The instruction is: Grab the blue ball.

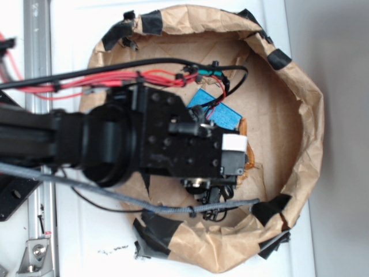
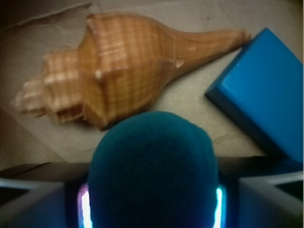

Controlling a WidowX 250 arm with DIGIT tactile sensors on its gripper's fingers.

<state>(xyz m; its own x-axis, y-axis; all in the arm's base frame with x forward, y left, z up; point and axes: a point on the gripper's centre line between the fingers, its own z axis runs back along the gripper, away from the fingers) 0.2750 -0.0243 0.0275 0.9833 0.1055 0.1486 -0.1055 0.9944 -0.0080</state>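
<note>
Matte, finely textured blue ball (image 2: 152, 173); ridged glossy shell (image 2: 118, 66); creased brown paper liner (image 1: 277, 121).

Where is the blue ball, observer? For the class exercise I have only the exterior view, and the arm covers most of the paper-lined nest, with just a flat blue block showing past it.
Observer: In the wrist view the blue ball sits in the gripper, filling the gap between its fingers.
Operator: What lies near it?
Observer: A tan spiral shell lies on the paper just beyond the ball.
Operator: And the block?
Observer: The blue block lies close by the shell's pointed tip, off to one side of the ball. I cannot tell if it touches the shell.
</note>
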